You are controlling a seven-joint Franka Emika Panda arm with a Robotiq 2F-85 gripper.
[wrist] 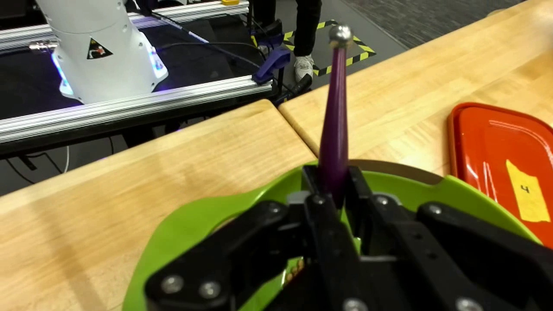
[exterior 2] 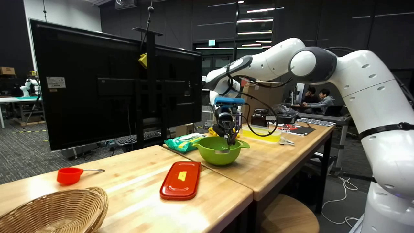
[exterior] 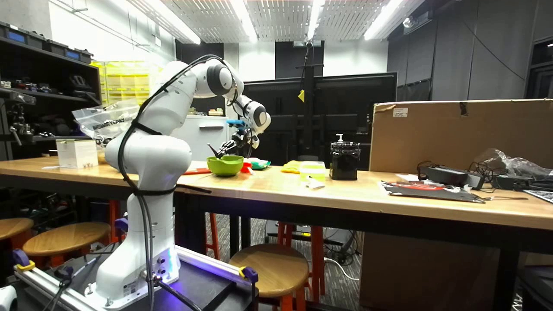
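My gripper (wrist: 332,183) is shut on a purple handle (wrist: 336,116) with a silver ball at its end. The handle points up and out of a green bowl (wrist: 181,233), and its lower end is hidden by the fingers and bowl. Small brown bits (wrist: 295,268) show inside the bowl past the fingers. In both exterior views the gripper (exterior: 224,151) (exterior 2: 231,139) is over the green bowl (exterior: 225,167) (exterior 2: 217,156), with fingertips at about rim height. The handle (exterior: 213,150) shows as a dark tilted stick in an exterior view.
A red lid (exterior 2: 181,183) lies near the bowl. A green-white packet (exterior 2: 183,142) lies behind it. A yellow container (exterior 2: 263,134), a dark jar (exterior: 344,160), a red cup (exterior 2: 70,175) and a wicker basket (exterior 2: 61,210) stand on the tables. A large screen (exterior 2: 90,113) stands behind.
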